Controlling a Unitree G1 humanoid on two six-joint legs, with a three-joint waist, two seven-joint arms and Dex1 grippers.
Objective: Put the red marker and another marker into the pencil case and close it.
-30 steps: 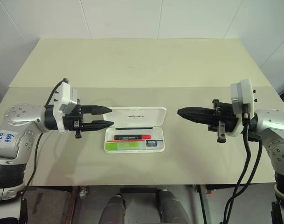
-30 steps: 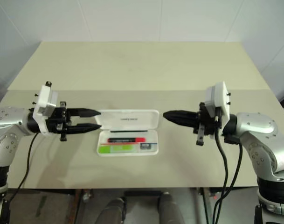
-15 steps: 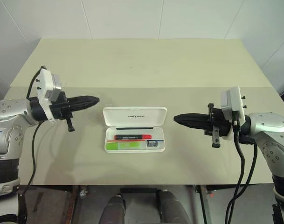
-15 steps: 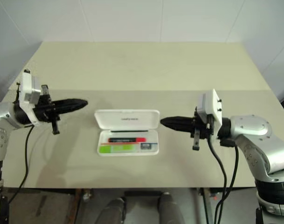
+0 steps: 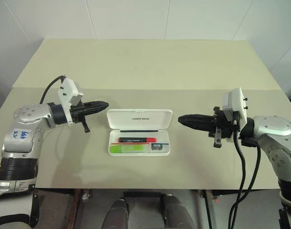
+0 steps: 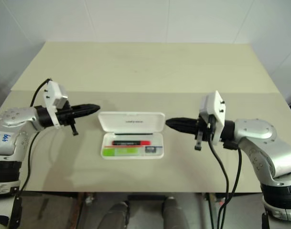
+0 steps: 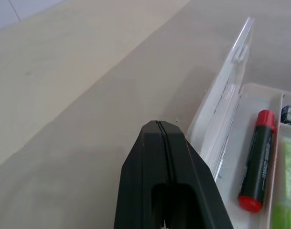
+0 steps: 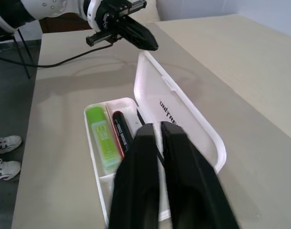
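The left gripper [image 5: 105, 104] is reaching in level from the left, its fingers pressed together, its tip near the lid's left end. The right gripper [image 5: 180, 119] is pointing in from the right with a thin gap between its fingers, holding nothing. The pencil case [image 5: 140, 118] is lying open in the middle of the beige tabletop [image 5: 135, 62]. The red marker [image 5: 136, 140] and the green marker [image 5: 131, 149] are lying inside it. White walls [image 5: 135, 19] are standing behind.

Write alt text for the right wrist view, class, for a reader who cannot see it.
An open white pencil case holds a red marker and a green highlighter. The right gripper, slightly parted, rises in front; the shut left gripper hovers beyond the lid.
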